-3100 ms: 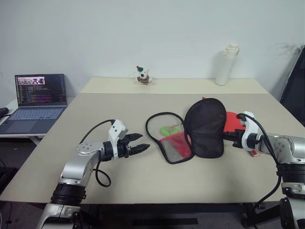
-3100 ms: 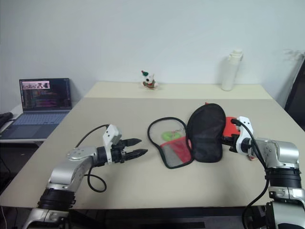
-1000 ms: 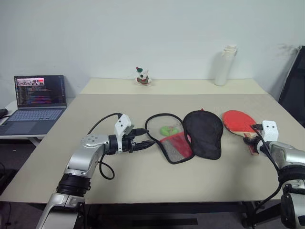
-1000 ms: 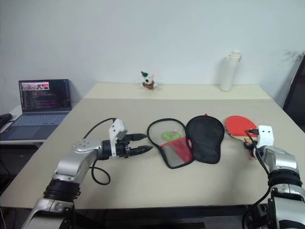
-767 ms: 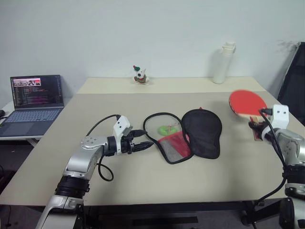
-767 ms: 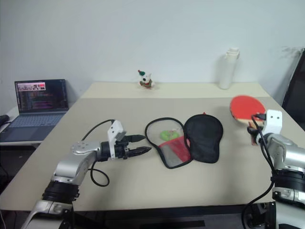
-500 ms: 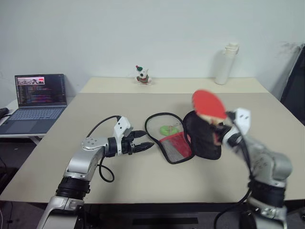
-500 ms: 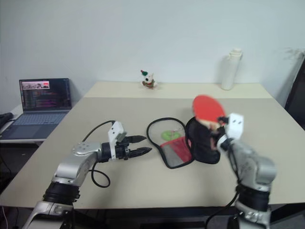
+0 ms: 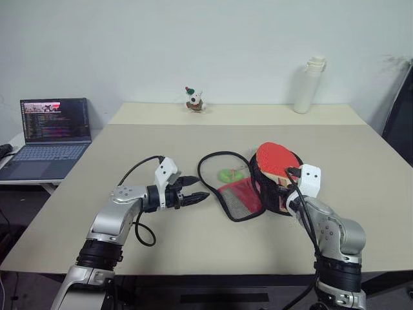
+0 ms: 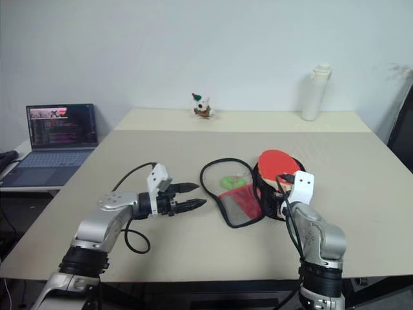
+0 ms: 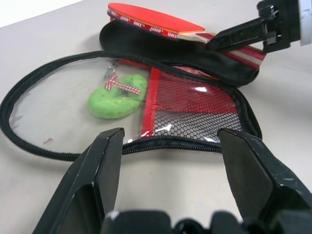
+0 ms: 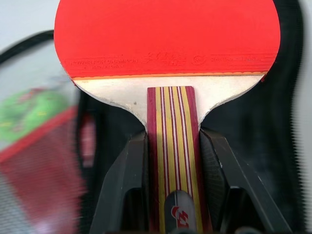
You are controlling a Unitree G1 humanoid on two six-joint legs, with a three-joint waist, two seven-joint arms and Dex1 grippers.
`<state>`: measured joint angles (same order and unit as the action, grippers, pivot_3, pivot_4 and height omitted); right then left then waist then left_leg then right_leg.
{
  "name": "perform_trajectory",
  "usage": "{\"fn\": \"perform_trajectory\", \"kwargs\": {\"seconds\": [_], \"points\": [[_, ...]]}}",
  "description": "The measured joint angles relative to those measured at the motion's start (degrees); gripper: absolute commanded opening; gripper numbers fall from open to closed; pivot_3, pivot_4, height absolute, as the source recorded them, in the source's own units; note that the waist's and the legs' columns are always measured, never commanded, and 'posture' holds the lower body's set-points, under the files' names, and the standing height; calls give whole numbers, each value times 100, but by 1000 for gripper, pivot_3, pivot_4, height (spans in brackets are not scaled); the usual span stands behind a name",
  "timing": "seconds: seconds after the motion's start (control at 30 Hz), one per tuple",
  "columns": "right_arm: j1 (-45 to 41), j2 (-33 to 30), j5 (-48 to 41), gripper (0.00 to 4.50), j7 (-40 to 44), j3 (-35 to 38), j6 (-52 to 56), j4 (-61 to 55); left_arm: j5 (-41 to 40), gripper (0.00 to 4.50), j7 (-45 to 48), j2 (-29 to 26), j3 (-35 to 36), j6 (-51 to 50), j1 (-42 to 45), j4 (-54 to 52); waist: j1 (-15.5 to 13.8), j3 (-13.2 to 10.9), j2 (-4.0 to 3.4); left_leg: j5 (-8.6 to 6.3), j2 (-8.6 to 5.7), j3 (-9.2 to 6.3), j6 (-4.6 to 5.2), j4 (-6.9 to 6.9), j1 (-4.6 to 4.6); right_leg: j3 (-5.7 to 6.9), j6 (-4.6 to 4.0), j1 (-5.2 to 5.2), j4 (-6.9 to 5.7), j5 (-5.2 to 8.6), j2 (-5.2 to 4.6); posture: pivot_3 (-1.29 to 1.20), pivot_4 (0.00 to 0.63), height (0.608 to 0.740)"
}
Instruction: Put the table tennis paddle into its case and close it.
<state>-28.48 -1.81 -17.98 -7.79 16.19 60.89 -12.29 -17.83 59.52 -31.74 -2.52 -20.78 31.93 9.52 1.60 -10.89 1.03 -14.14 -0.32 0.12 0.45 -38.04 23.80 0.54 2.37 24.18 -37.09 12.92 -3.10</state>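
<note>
Nearest the camera, low in the frame, both arms reach over the tan table [image 9: 193, 248]. At lower left the left gripper [image 9: 193, 190] hangs with its fingers spread wide and nothing between them, tips aimed at the case [image 9: 242, 181] just to their right. At lower right the right gripper [image 12: 170, 161] is pinching the paddle [image 9: 276, 159] by its striped wooden handle — one black finger pressed against each side, red face turned up. The paddle sits just right of frame centre, held in the black half of the case. The case lies unzipped and spread open in the middle of the table: a clear panel ringed by a black zipper on the left side, a red strip with black mesh in the middle, the black half on the right. A green object [image 11: 117, 100] with a small checked ribbon rests on the clear panel. Further back, at upper centre, a small figurine [image 9: 193, 101] stands on the table — and a white bottle [image 9: 306, 86] at upper right. Off at far left an open laptop [image 9: 46, 137] sits on a separate surface.
</note>
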Motion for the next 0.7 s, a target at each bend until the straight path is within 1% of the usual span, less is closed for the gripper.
{"fn": "perform_trajectory", "kwargs": {"seconds": [0.37,0.43,0.5,0.7], "points": [[-4,-37,157,1076,43,-128,-172,234,0,3330,-14,0,0,-5,-42,-27,8,0,0,0,1,0,0,0,0,0,0,0,-1,0,0,0,150,740],[-4,-15,164,1803,11,-131,-181,234,0,3330,-14,0,0,-5,-44,-28,9,0,0,0,1,-1,0,0,-1,0,0,0,-2,0,0,0,150,740],[-3,9,172,2338,0,-171,-203,234,0,3330,-14,0,0,-5,-48,-28,9,0,0,0,1,-1,0,0,-1,0,0,0,-2,0,0,0,150,740],[-4,31,220,4489,-1,-227,-271,225,0,3330,-17,0,0,-5,-53,-28,7,0,0,0,0,0,0,-2,-1,0,0,-1,-2,0,0,0,150,740]]}}
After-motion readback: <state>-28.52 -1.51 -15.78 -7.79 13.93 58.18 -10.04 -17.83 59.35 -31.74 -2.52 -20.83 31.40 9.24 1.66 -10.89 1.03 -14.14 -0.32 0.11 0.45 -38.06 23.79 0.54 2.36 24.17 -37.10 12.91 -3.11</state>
